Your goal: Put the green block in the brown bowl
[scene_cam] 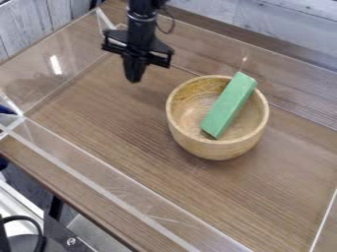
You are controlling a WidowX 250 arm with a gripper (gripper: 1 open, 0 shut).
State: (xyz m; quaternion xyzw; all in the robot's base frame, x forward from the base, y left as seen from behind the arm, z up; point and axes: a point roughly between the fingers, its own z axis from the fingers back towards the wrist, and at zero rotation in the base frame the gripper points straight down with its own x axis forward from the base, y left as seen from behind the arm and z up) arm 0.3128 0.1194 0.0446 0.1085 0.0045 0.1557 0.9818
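The green block [231,103] lies tilted inside the brown bowl [218,138], its upper end leaning on the far right rim and its lower end down in the hollow. My gripper [136,73] hangs to the left of the bowl, pointing down at the wooden tabletop, with its dark fingers pressed together and nothing between them. A short gap separates its tip from the bowl's left rim.
The wooden table [118,148] is ringed by a low clear plastic wall [79,162] along the front and left. A grey slatted wall runs behind the arm. Cables hang below the front left corner.
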